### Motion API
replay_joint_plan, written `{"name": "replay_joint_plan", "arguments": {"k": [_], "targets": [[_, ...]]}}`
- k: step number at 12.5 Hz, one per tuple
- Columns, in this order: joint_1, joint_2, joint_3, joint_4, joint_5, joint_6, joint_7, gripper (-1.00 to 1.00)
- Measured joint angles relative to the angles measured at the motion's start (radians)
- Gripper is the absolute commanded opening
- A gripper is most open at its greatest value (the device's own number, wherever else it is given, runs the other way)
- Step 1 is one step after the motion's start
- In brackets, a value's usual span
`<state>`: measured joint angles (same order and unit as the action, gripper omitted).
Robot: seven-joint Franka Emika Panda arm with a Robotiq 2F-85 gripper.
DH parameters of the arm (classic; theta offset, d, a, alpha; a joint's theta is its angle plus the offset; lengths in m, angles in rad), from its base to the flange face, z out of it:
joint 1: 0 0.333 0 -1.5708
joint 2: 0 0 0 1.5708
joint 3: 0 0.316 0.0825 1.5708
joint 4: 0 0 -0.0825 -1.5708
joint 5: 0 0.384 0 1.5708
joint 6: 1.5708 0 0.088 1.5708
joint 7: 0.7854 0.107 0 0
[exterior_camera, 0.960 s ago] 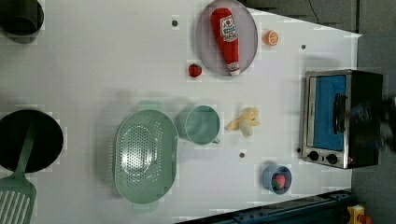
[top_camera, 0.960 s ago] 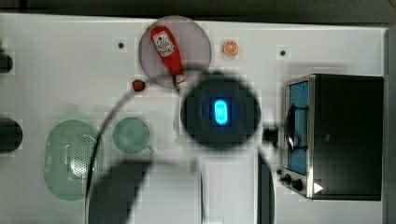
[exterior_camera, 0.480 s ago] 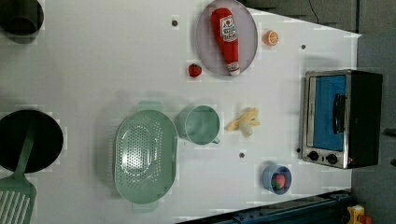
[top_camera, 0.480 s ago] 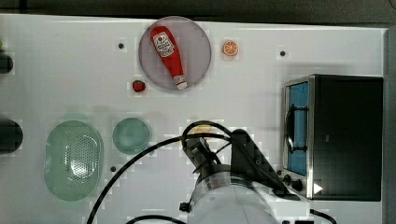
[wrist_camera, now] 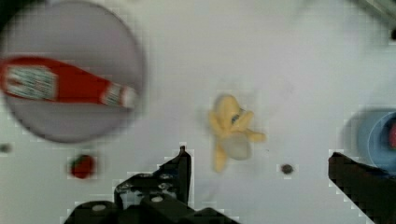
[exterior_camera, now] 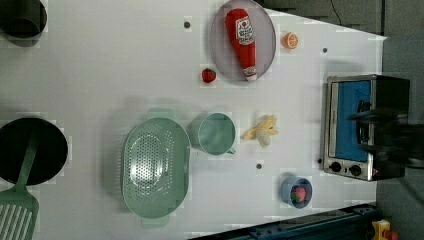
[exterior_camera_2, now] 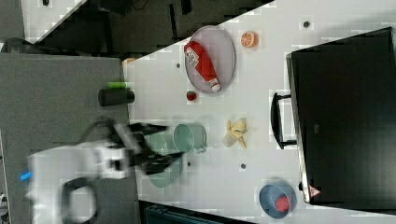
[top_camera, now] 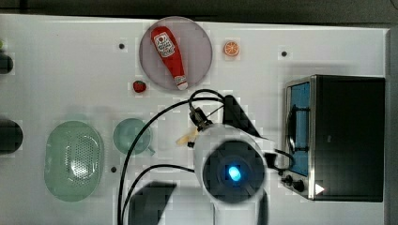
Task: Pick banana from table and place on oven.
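Banana lying flat on white table, in left view between green cup and oven, touching neither. Gripper above it, jaws spread wide, holding nothing.

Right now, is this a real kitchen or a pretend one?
Likely a pretend kitchen on a robot's test table: a small pale yellow toy banana, a boxy silver-fronted toaster oven and a mint green plastic colander on a white tabletop.
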<state>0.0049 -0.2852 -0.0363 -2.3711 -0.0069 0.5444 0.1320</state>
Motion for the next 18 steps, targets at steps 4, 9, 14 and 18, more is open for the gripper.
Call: {"name": "replay_joint_plan", "arguments": {"k": [4, 9, 14, 18], "targets": [[-0.003, 0.211, 0.021, -0.139, -0.010, 0.200, 0.003, 1.00], [-0.005, 0.390, 0.029, -0.123, 0.019, 0.382, 0.005, 1.00], [-0.009, 0.537, 0.049, -0.109, -0.003, 0.577, 0.005, 1.00], [-0.013, 0.612, 0.046, -0.115, 0.014, 0.658, 0.005, 0.69]]}}
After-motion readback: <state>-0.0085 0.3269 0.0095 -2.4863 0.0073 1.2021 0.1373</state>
